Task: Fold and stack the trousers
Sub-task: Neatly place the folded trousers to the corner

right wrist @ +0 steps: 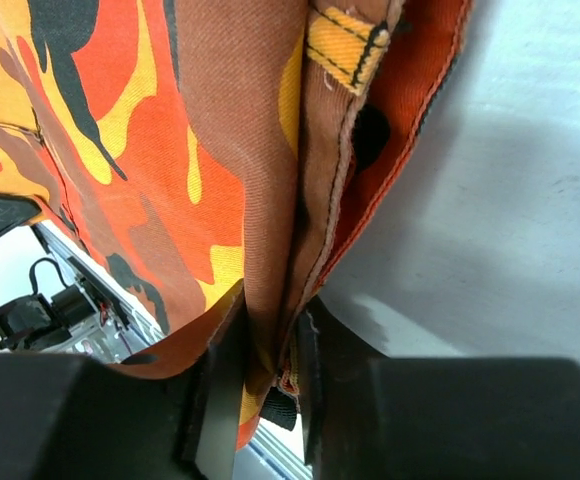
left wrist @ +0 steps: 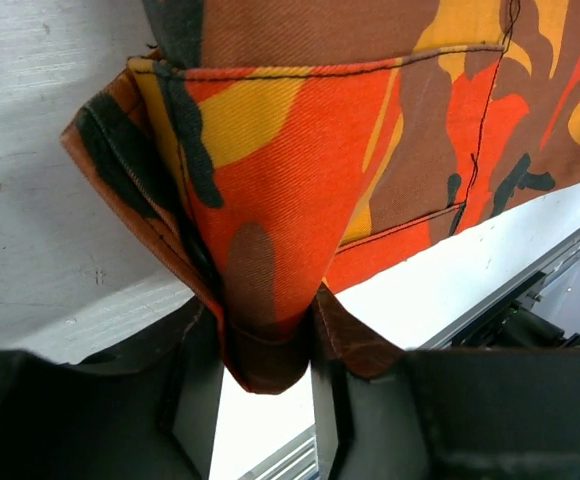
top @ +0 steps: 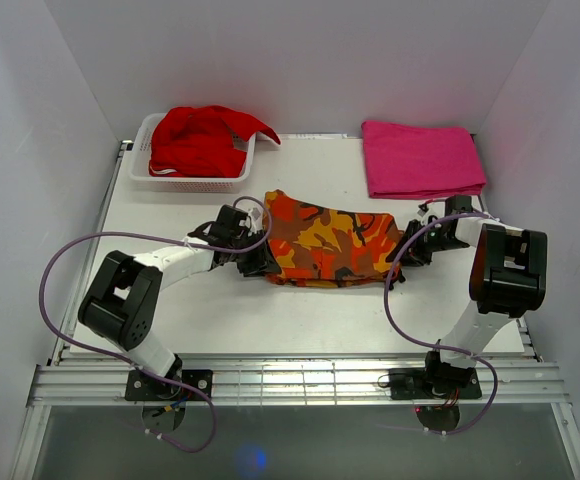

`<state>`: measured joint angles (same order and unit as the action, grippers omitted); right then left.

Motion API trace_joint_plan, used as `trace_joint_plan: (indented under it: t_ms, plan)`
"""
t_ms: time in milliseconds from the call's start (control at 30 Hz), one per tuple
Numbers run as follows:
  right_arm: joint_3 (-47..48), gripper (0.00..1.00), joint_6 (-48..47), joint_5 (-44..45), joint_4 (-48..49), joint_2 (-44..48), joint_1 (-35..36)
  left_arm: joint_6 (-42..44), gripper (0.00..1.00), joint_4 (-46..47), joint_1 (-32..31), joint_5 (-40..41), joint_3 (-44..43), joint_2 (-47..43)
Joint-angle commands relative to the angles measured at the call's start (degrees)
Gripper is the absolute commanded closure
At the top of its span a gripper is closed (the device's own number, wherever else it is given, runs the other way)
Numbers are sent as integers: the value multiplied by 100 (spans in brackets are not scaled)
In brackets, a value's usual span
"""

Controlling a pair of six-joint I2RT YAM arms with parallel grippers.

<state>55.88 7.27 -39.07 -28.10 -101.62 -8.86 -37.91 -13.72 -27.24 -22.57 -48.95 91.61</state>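
Observation:
The trousers [top: 328, 240], in orange, red, yellow and black camouflage, lie folded into a compact rectangle at the middle of the white table [top: 300, 310]. My left gripper [top: 259, 262] is at their left edge. In the left wrist view the left gripper [left wrist: 262, 345] is shut on a bunched fold of the trousers [left wrist: 300, 170], which fills the gap between the jaws. My right gripper [top: 410, 246] is at their right edge. The right wrist view shows the right gripper [right wrist: 266, 345] shut on the layered waistband edge of the trousers [right wrist: 220, 150], where a belt loop shows.
A white basket [top: 140, 166] holding a plain red garment [top: 202, 138] stands at the back left. A folded pink cloth [top: 422, 158] lies at the back right. White walls close in both sides and the back. A metal rail [top: 290, 380] runs along the near edge.

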Motion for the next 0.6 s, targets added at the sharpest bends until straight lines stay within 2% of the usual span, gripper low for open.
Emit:
trace_joint_plan:
  t_ms: [0,33,100,167,200,267,567]
  plan:
    - [213,73,-120,233,-196,195,34,73,58,-298,-35,261,-203,-29]
    - [230,73,-138,355,-231,230,42,91,62,-333,-44,270,-220,-47]
    - [266,76,-190,470,-266,344,95,152,76,-439,-70,332,-264,-73]
    - [310,83,-217,593,-310,424,165,187,88,-509,-88,358,-326,-100]
    - [310,86,-217,602,-302,520,192,214,100,-527,-97,367,-369,-91]
    - [397,92,-226,690,-319,617,271,275,100,-518,-132,349,-545,-100]
    - [1275,92,-638,1498,-433,1180,341,1153,100,-53,-457,718,-1476,-398]
